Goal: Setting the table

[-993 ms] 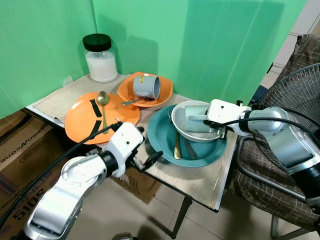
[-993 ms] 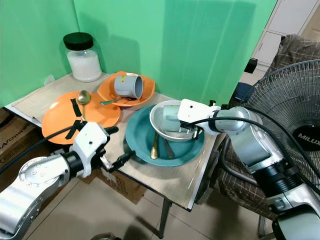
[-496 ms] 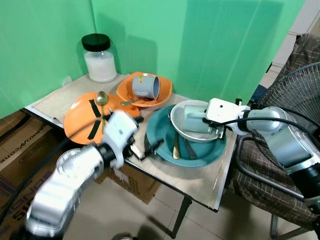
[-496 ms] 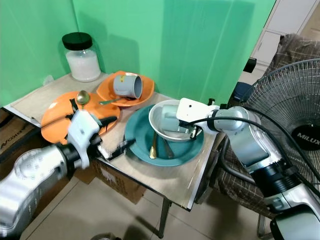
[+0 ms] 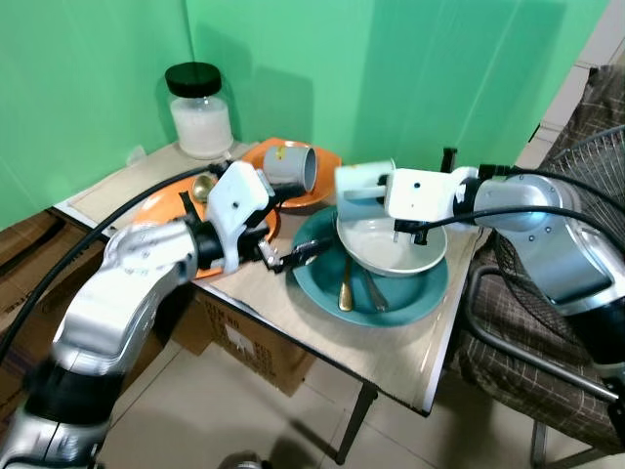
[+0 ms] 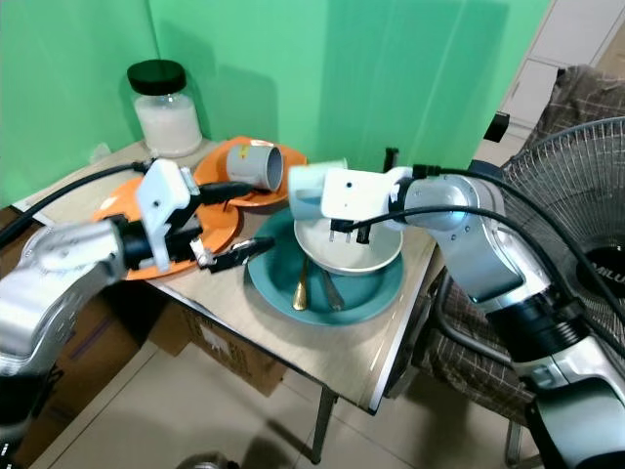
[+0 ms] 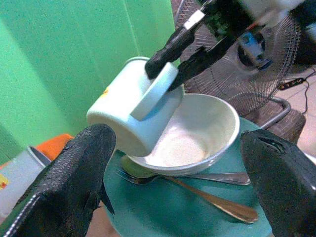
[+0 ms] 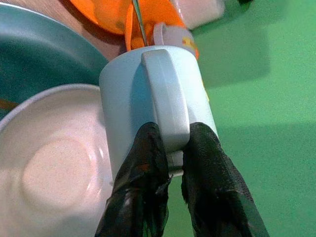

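Nearest the tabletop's front edge, the left gripper (image 5: pixel 293 256) hangs with fingers spread and empty, apparently ready to receive or steady something. To the right of it a round teal plate (image 5: pixel 317 278) carries a gold spoon (image 5: pixel 344 286) and a shallow white bowl (image 5: pixel 387 246). Above the bowl's rim the right gripper (image 8: pixel 170 163) is clenched on the handle of a pale blue ceramic mug (image 5: pixel 359 181), held tilted clear of the bowl, presumably for separate placement. Toward the back edge sit orange plates (image 5: pixel 312 186), a grey mug (image 5: pixel 290 166) on its side, and a black-lidded glass jar (image 5: pixel 200 112).
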`<state>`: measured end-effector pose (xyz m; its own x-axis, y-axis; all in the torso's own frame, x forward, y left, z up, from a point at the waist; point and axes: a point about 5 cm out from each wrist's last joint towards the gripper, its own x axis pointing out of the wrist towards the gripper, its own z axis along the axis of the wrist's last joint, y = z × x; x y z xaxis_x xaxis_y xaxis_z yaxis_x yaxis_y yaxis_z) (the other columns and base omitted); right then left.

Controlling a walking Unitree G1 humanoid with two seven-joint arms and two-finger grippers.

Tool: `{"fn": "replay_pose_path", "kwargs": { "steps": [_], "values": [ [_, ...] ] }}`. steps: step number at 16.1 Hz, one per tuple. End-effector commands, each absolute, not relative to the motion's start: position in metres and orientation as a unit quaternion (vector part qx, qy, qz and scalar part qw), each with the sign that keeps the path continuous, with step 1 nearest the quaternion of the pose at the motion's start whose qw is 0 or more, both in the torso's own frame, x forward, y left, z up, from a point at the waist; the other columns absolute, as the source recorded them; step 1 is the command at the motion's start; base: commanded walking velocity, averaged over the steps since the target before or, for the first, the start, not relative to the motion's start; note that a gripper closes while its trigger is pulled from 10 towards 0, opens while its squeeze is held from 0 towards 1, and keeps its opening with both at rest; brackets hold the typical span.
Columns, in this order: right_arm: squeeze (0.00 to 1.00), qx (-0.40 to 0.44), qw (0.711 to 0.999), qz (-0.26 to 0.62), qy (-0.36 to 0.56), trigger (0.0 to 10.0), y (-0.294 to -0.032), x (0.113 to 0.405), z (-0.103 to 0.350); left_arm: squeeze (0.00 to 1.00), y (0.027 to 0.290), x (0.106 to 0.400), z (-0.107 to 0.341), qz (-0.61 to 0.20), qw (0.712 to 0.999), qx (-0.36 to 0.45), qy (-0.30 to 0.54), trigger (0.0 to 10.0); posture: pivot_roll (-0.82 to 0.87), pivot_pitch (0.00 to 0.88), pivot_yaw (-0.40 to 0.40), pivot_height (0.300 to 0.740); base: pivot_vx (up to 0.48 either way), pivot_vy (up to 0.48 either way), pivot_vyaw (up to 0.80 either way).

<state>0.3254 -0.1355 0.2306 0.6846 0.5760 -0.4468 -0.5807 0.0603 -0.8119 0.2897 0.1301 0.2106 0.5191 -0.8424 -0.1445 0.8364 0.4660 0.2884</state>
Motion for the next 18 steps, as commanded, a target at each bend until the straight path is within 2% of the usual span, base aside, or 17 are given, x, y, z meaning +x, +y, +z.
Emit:
{"fn": "replay_pose_path", "kwargs": {
  "steps": [1,4,5,6,7,8,9,10,16,18],
  "values": [
    [0.00,-0.582,0.708,0.400,-0.009,0.0,-0.133,0.323,0.239,0.00,0.124,0.297,0.216,-0.501,0.846,0.181,-0.022,10.0,0.18,0.000,-0.031,0.740,0.000,0.000,0.00],
    [0.00,-0.602,0.694,0.395,-0.011,0.0,-0.134,0.322,0.240,0.00,0.118,0.310,0.216,-0.513,0.823,0.243,-0.029,10.0,0.17,0.000,-0.027,0.740,0.000,0.000,0.00],
    [0.00,-0.607,0.692,0.391,-0.012,0.0,-0.135,0.321,0.242,0.00,0.115,0.316,0.217,-0.503,0.824,0.256,-0.039,8.9,0.17,0.000,-0.026,0.740,0.000,0.000,0.00],
    [0.00,-0.608,0.691,0.390,-0.013,0.0,-0.136,0.321,0.242,0.00,0.112,0.318,0.218,-0.502,0.825,0.255,-0.042,4.9,0.17,0.000,-0.026,0.740,0.000,0.000,0.00],
    [0.00,-0.609,0.691,0.389,-0.013,0.0,-0.136,0.321,0.243,0.00,0.107,0.319,0.217,-0.508,0.823,0.252,-0.047,4.1,0.17,0.000,-0.026,0.740,0.000,0.000,0.00],
    [0.00,-0.610,0.691,0.388,-0.013,0.0,-0.136,0.321,0.243,0.00,0.101,0.322,0.212,-0.508,0.818,0.267,-0.046,1.8,0.17,0.000,-0.023,0.740,0.000,0.000,0.00],
    [0.00,-0.610,0.691,0.388,-0.013,0.0,-0.136,0.322,0.243,0.00,0.101,0.323,0.211,-0.505,0.817,0.273,-0.046,1.8,0.17,0.000,-0.025,0.740,0.000,0.000,0.00],
    [0.00,-0.611,0.690,0.387,-0.013,0.0,-0.136,0.322,0.244,0.00,0.101,0.329,0.209,-0.487,0.821,0.294,-0.050,0.0,0.17,0.000,-0.025,0.740,0.000,0.000,0.00],
    [0.00,-0.610,0.691,0.387,-0.014,0.0,-0.135,0.322,0.245,0.00,0.090,0.337,0.208,-0.476,0.822,0.303,-0.076,0.0,0.17,0.000,-0.023,0.740,0.000,0.000,0.00],
    [0.00,-0.609,0.691,0.389,-0.014,0.0,-0.135,0.321,0.244,0.00,0.081,0.335,0.205,-0.500,0.813,0.287,-0.078,0.0,0.17,0.000,-0.022,0.740,0.000,0.000,0.00]
  ]
}}
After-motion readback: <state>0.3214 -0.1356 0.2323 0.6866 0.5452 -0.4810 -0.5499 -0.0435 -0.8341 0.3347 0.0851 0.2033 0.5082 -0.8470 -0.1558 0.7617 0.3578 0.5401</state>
